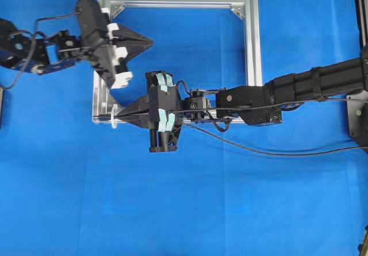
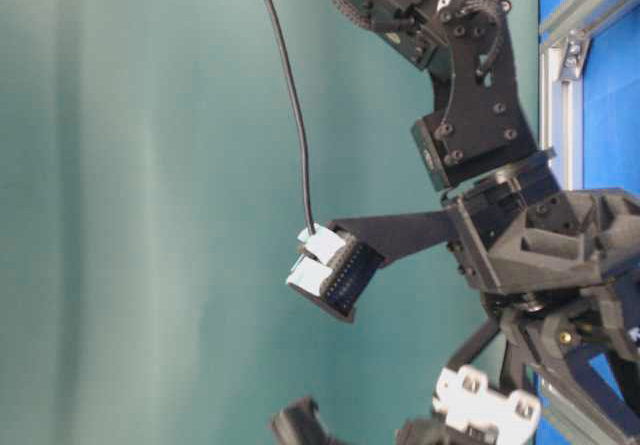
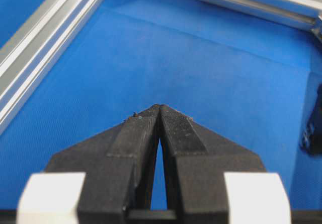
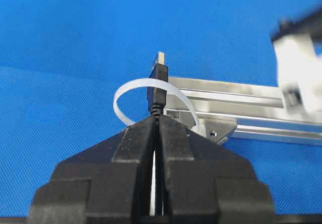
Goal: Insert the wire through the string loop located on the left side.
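Observation:
The white string loop (image 4: 122, 94) hangs off the lower left corner of the silver frame (image 1: 251, 49). My right gripper (image 4: 157, 117) is shut on the wire just behind its dark plug (image 4: 160, 75). The plug stands inside the loop's opening, its metal tip poking past the band. From above, the right gripper (image 1: 118, 117) points left at the string loop (image 1: 114, 118), and the wire (image 1: 259, 151) trails off to the right over the cloth. My left gripper (image 1: 149, 39) hovers inside the frame's upper left, shut (image 3: 160, 107) with nothing held.
Blue cloth covers the table. The frame's rails (image 3: 40, 48) run close on the left of the left gripper. A corner bracket (image 4: 216, 128) sits just right of the loop. The wire (image 2: 290, 95) runs back under the right gripper.

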